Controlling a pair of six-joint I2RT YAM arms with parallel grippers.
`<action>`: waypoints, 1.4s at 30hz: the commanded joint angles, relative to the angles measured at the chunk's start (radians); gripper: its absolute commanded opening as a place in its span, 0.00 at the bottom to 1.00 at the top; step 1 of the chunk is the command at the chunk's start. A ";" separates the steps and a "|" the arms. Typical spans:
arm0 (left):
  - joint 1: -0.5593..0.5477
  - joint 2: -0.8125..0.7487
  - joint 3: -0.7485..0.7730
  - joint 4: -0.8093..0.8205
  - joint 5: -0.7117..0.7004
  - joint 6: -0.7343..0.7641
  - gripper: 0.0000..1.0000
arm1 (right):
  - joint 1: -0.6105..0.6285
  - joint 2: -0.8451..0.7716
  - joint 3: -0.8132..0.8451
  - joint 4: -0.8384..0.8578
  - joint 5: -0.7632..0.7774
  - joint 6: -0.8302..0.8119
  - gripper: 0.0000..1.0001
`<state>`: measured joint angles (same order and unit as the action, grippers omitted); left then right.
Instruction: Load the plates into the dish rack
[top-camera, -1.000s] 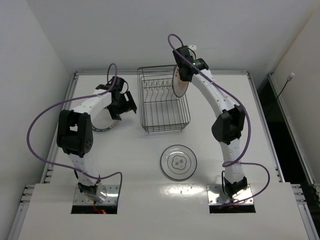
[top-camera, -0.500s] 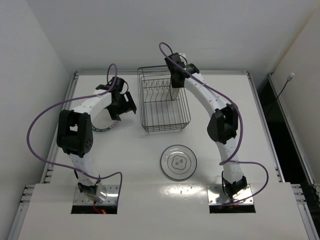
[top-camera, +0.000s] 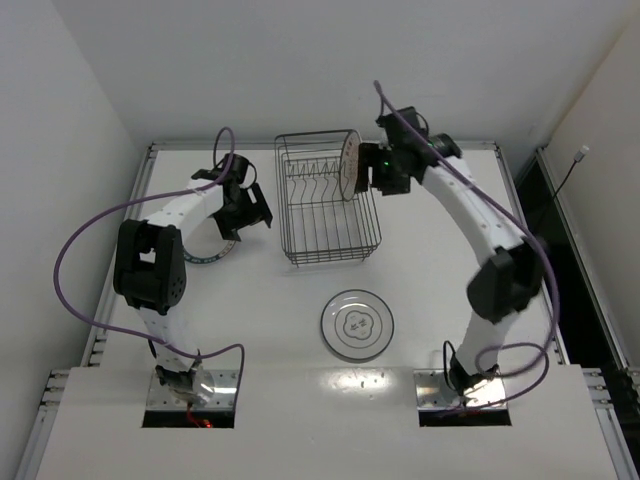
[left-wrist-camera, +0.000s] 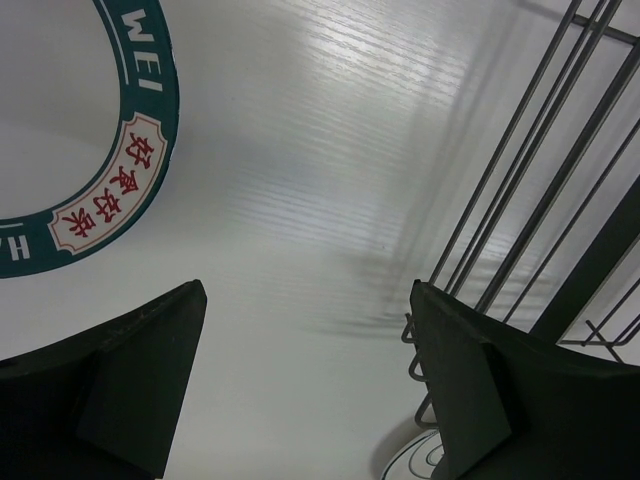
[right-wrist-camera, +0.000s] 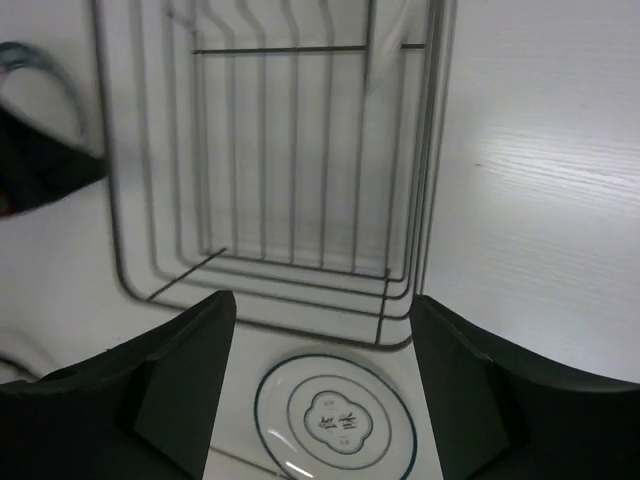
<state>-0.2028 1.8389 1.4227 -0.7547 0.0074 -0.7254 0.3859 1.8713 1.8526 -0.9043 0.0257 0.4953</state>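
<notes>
The dish rack (top-camera: 326, 203), a dark wire basket, sits at the table's middle back. A white plate with an orange-brown centre (top-camera: 349, 165) stands on edge in its far right part. My right gripper (top-camera: 376, 178) hangs just right of that plate, opening and empty. In the right wrist view its fingers frame the rack (right-wrist-camera: 270, 190) and the flower-marked plate (right-wrist-camera: 335, 420), which lies flat on the table (top-camera: 357, 324). My left gripper (top-camera: 250, 210) is open above the table left of the rack, beside the teal-banded plate (left-wrist-camera: 120, 190) (top-camera: 212, 250), which lies under the left arm.
Rack wires (left-wrist-camera: 540, 200) stand close to my left gripper's right finger. The left arm shows as a dark shape (right-wrist-camera: 40, 170) beyond the rack in the right wrist view. White walls border the table at the back and left.
My right gripper brought the orange-centred plate over the rack and is now opening and drawing back to the right, leaving it standing on edge there. The left arm has not moved.
</notes>
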 joint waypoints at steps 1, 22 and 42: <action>0.003 -0.036 -0.004 -0.005 -0.014 0.009 0.81 | -0.059 -0.266 -0.321 0.141 -0.396 0.008 0.69; 0.003 -0.004 -0.044 0.018 0.022 0.029 0.81 | -0.337 -0.192 -1.388 0.677 -0.886 -0.011 0.69; 0.003 -0.066 -0.073 0.000 -0.018 0.029 0.81 | -0.279 -0.488 -1.296 0.296 -0.626 -0.092 0.00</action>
<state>-0.2031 1.8339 1.3472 -0.7521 -0.0010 -0.7067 0.0879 1.5524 0.4927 -0.3859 -0.7887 0.4232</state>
